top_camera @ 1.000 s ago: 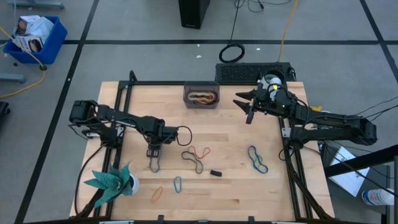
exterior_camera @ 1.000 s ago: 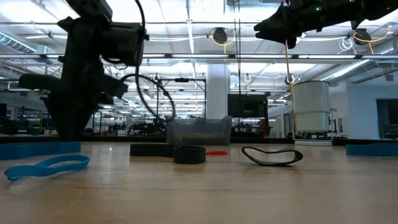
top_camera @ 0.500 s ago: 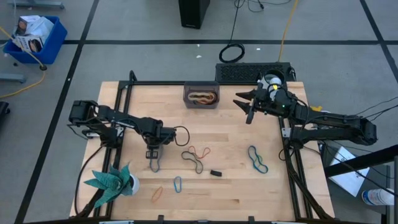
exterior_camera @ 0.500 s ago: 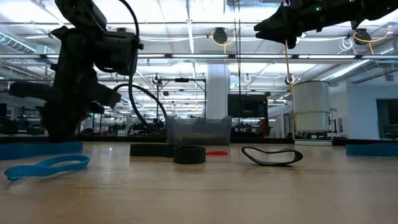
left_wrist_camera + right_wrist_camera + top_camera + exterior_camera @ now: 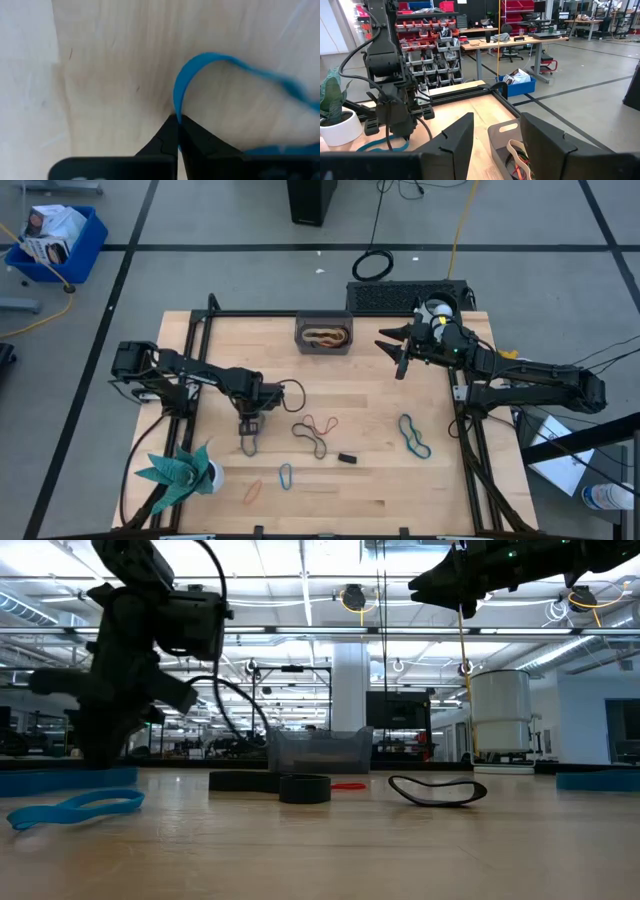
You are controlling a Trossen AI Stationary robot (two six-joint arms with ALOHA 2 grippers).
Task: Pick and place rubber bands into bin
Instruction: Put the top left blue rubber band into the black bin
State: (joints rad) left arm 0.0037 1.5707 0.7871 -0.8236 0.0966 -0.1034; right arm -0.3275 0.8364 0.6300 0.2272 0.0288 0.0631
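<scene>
Closing since earlier, left gripper (image 5: 177, 121) fingers pinching blue band (image 5: 210, 70)

The low view looks flat across the wooden desk (image 5: 330, 850). At the left a blue rubber band (image 5: 75, 808) lies on it. Behind this band the left arm comes down, and its tool (image 5: 100, 755) is close to the surface. In the middle stands the grey translucent bin (image 5: 320, 750), with a dark rubber band standing on edge in front and a black rubber band (image 5: 437, 790) beside it. The right tool (image 5: 440, 585) hangs high above.
</scene>
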